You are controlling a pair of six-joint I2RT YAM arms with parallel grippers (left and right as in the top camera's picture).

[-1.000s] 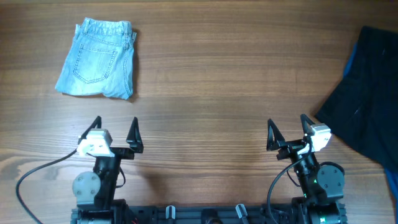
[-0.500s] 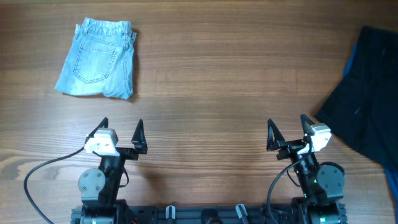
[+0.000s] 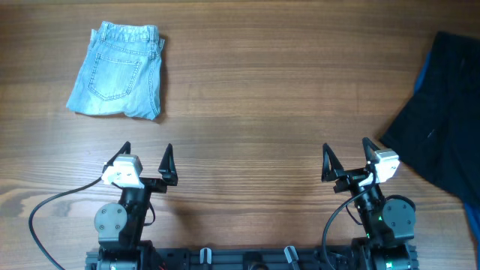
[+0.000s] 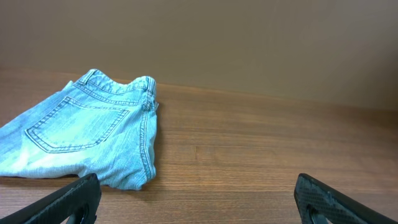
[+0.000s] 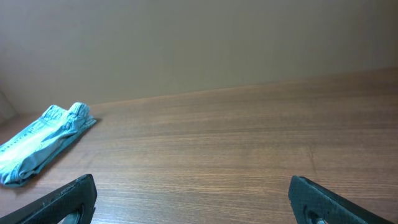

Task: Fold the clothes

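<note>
Left gripper (image 3: 146,148) spread wide and empty, right gripper (image 3: 346,146) likewise released, denim shorts (image 3: 118,70) folded flat at far left of table (image 3: 262,90), dark cloth (image 3: 442,112) at right edge

No text, label, brand, number or sign legible in any view.
</note>
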